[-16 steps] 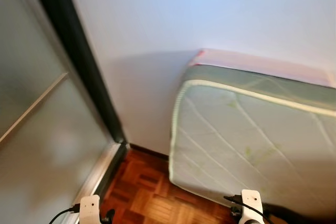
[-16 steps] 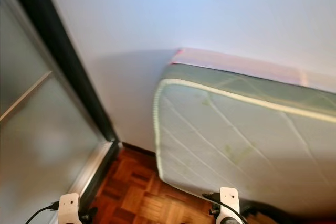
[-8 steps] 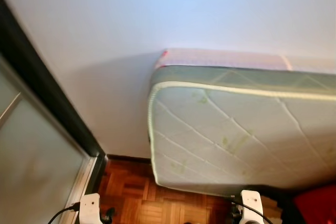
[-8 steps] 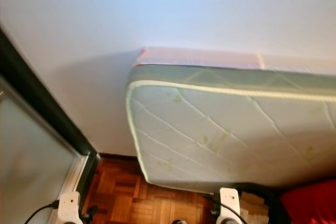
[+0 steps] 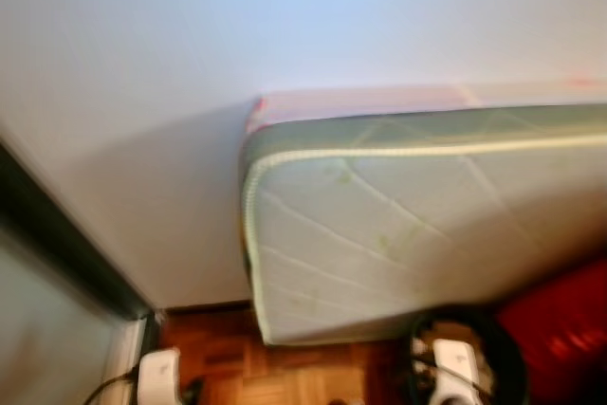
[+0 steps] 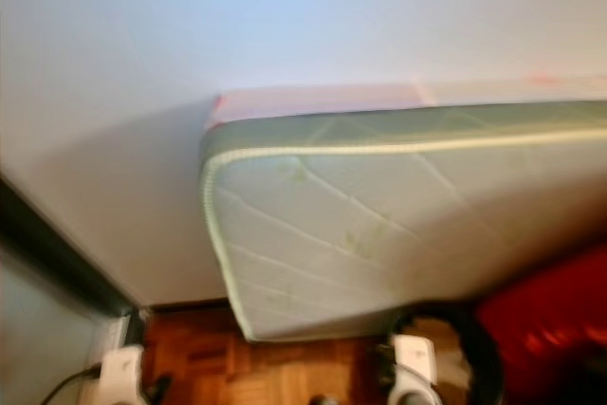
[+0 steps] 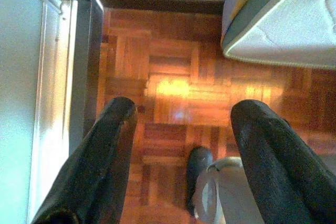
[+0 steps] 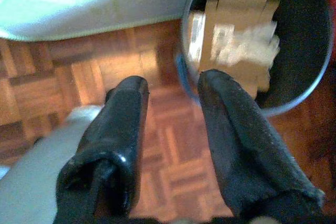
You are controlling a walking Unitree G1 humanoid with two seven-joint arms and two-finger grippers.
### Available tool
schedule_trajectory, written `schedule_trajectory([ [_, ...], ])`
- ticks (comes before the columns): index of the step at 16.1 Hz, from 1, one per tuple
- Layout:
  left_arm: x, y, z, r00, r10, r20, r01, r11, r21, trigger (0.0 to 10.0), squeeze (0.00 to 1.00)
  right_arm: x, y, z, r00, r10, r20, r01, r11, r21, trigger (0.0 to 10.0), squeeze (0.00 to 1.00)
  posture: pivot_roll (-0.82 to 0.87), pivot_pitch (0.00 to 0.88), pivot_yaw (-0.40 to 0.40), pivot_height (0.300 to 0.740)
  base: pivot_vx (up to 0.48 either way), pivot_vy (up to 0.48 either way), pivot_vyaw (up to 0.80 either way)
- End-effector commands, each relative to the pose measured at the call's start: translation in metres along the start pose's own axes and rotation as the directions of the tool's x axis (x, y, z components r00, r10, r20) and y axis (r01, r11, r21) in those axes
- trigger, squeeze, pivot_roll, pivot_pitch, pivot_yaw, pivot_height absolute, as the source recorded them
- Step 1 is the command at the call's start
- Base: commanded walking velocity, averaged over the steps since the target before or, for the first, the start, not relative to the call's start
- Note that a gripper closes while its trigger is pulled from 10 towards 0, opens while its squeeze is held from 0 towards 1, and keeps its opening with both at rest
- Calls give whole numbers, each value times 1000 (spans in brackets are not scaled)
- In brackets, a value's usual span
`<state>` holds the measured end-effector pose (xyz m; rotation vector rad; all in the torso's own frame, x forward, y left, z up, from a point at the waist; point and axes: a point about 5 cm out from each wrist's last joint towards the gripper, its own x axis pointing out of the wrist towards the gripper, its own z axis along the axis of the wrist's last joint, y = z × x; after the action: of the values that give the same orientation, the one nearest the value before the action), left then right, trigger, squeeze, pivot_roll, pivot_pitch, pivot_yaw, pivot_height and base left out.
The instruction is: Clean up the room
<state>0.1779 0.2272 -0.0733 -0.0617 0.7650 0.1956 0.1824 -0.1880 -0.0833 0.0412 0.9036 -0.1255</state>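
A pale quilted mattress [image 5: 398,244] with a green border leans on its edge against the white wall. At its foot stands a round black bin [image 5: 501,346] holding cardboard pieces [image 8: 236,30]. My right gripper [image 8: 173,85] hangs open high above the parquet floor [image 7: 173,87], beside the bin's rim [image 8: 310,82], with nothing between its fingers. My left gripper [image 7: 186,111] also hangs open and empty over the floor, near the mattress corner [image 7: 273,30]. The white wrists of both arms show low in the left eye view, the left wrist [image 5: 159,372] and the right wrist [image 5: 457,365].
A frosted sliding door with a dark frame [image 5: 57,244] stands on the left, its rail [image 7: 79,77] running along the floor. A red object [image 5: 560,329] sits low at the right, behind the bin. A dark skirting board [image 7: 157,1] lines the wall.
The camera has swung right: door and mattress slid left in the picture, and the black bin and red object came into view. Both arms hang as before.
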Motion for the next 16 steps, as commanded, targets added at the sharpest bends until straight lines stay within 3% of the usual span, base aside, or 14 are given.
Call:
schedule_trajectory([
  [1,7,-20,-1,985,-73,-157,88,992,87,10000,0,3,-24,15,997,57,-48,-52,992,113,10000,0,26,0,-8,740,0,0,-788],
  [14,7,-20,0,985,-74,-155,89,992,93,10000,0,3,-24,15,997,54,-50,-49,993,106,10000,0,26,0,-9,740,0,0,-788],
  [16,7,-19,0,985,-75,-154,91,991,101,10000,0,2,-24,16,999,44,-26,-40,990,137,10000,0,24,0,-8,740,0,0,-394],
])
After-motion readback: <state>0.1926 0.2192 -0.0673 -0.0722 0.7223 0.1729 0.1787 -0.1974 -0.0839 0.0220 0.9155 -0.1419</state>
